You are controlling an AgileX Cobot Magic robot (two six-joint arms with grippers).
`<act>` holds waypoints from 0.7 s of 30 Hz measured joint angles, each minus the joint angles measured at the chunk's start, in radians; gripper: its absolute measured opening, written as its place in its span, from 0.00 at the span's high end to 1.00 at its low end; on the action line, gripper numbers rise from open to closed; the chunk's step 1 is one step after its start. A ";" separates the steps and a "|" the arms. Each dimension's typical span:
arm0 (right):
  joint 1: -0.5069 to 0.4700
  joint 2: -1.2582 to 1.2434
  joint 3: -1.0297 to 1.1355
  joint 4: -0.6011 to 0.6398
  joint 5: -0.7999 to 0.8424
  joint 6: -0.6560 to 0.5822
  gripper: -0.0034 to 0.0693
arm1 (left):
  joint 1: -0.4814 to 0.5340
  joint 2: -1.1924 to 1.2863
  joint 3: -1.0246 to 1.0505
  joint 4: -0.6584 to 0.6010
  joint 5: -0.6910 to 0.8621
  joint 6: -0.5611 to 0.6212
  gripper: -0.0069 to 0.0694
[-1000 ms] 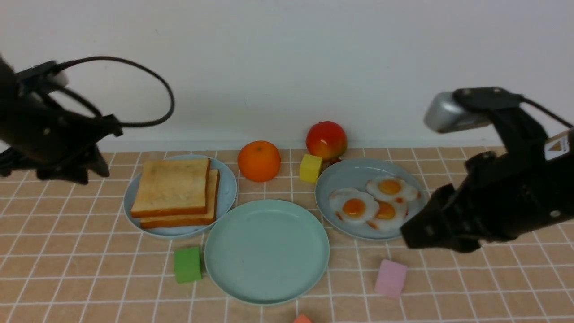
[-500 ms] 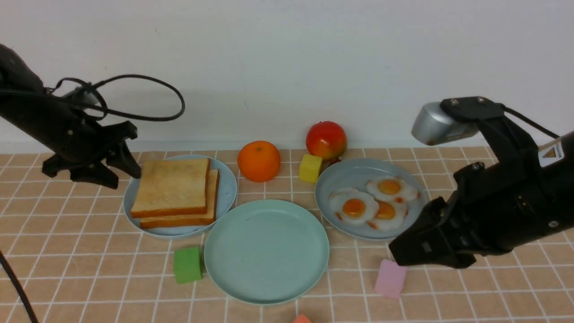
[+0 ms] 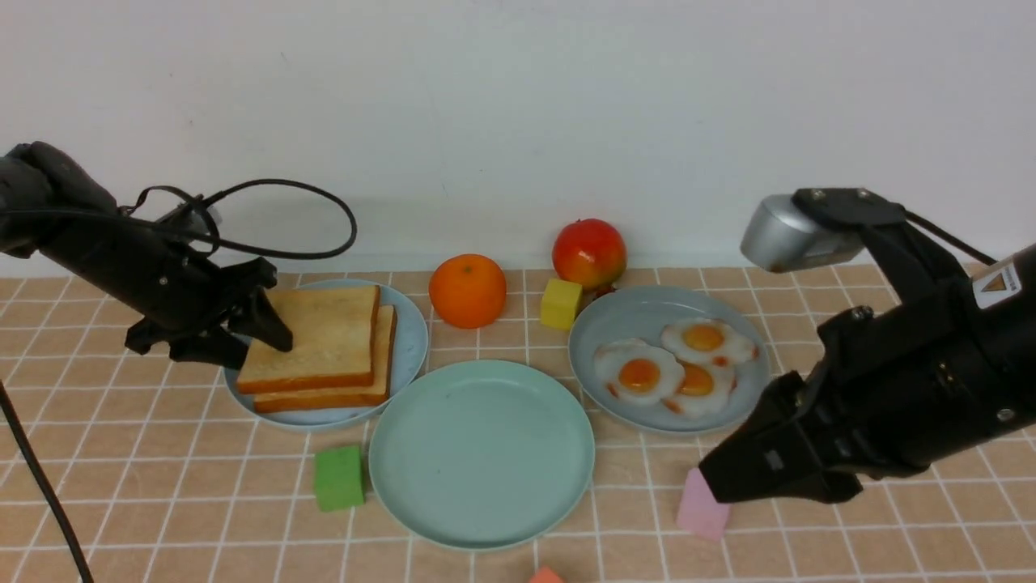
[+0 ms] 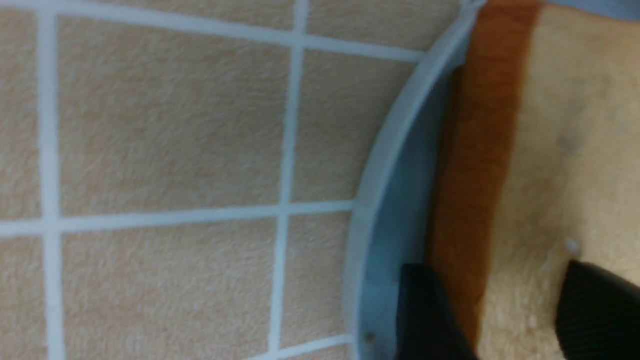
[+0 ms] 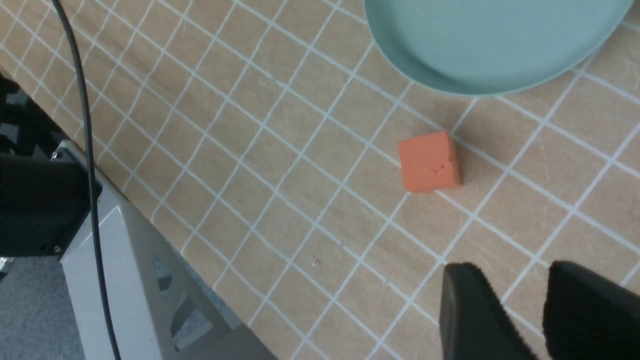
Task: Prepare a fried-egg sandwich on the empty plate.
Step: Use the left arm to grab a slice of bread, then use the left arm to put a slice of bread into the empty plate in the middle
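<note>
Two golden toast slices are stacked on a pale blue plate (image 3: pixel 409 340), the top slice (image 3: pixel 312 332) over the lower one (image 3: pixel 340 397). My left gripper (image 3: pixel 257 348) is open at the stack's left edge. In the left wrist view the left gripper (image 4: pixel 500 280) straddles the brown crust (image 4: pixel 480 150), one finger over the toast's top and the other beside the plate rim (image 4: pixel 380 165). The empty mint-green plate (image 3: pixel 481 453) lies in the middle. Three fried eggs (image 3: pixel 639 374) lie on a grey-blue plate (image 3: pixel 631 320). My right gripper (image 3: pixel 712 482) hangs open with nothing in it, well above the tiles (image 5: pixel 515 272).
An orange (image 3: pixel 467 290), a red apple (image 3: pixel 588 253) and a yellow cube (image 3: pixel 560 304) sit behind the plates. A green cube (image 3: pixel 338 478) lies left of the mint plate. A pink cube (image 3: pixel 700 506) sits partly hidden behind my right gripper. An orange cube (image 5: pixel 430 161) lies near the table's front edge.
My left gripper has come down and to the right, from beside the toast plate onto the stack's left edge, with its jaws wider. My right gripper has drifted left toward the pink cube.
</note>
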 joint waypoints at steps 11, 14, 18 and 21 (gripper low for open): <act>0.000 0.000 0.000 -0.001 0.036 -0.004 0.62 | -0.001 -0.094 -0.002 0.015 0.051 0.026 0.81; 0.000 0.000 0.000 -0.006 0.037 -0.007 0.62 | -0.001 -0.185 -0.002 0.014 0.071 0.026 0.81; 0.000 0.000 0.000 -0.029 0.038 -0.011 0.62 | -0.002 -0.304 0.005 -0.050 0.133 0.029 0.81; 0.000 0.000 0.000 -0.053 0.038 -0.010 0.62 | -0.019 -0.387 0.066 -0.132 0.158 0.036 0.81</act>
